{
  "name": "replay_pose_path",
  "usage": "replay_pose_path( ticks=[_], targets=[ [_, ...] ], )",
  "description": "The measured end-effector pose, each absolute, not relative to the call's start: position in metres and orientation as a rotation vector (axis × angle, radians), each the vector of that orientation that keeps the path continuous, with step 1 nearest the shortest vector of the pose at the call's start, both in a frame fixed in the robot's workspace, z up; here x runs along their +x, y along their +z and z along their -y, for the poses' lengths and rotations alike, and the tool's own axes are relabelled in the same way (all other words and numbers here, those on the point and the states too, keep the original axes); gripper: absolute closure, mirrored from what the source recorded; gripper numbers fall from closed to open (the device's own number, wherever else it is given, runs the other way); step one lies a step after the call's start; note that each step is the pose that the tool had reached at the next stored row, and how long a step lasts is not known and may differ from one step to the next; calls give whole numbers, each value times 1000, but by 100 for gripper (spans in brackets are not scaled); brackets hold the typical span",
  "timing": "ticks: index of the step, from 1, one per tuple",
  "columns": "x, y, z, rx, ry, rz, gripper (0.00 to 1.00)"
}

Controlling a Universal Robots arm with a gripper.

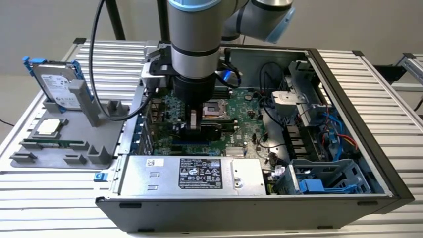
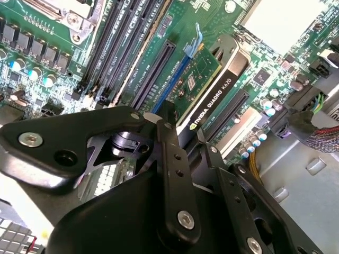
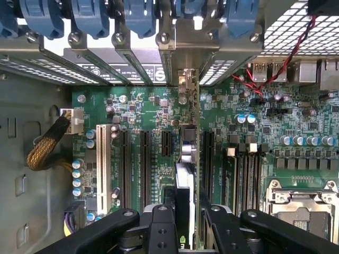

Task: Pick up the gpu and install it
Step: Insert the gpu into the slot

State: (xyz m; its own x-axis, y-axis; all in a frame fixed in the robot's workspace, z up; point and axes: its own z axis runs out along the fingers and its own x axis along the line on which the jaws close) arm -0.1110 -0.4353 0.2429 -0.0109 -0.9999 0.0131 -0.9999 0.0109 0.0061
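The gpu (image 2: 212, 90) stands on edge over the motherboard (image 1: 248, 101) inside the open computer case (image 1: 343, 64). Its green board and black shroud show in the second wrist view, running along a blue slot (image 2: 172, 79). In the first wrist view the gpu (image 3: 185, 174) appears edge-on, its silver bracket end at the case's rear openings. My gripper (image 2: 185, 132) is shut on the card's upper edge, one finger on each face; it also appears in the first wrist view (image 3: 186, 207) and the exterior view (image 1: 197, 130). I cannot tell how deep the card sits in the slot.
A silver power supply (image 1: 191, 173) lies at the case's near side, a drive cage (image 1: 324, 178) and cables (image 1: 330, 129) toward the exterior view's right. Memory slots (image 3: 246, 169) and the processor socket (image 1: 215, 106) flank the card. A hard drive (image 1: 59, 87) stands on a grey fixture (image 1: 39, 158) outside.
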Motion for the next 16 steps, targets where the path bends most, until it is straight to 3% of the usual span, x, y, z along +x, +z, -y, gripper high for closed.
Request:
replay_pose_path(
  ticks=[16],
  targets=[
    [-111,241,436,2200,7,2224,100]
  ],
)
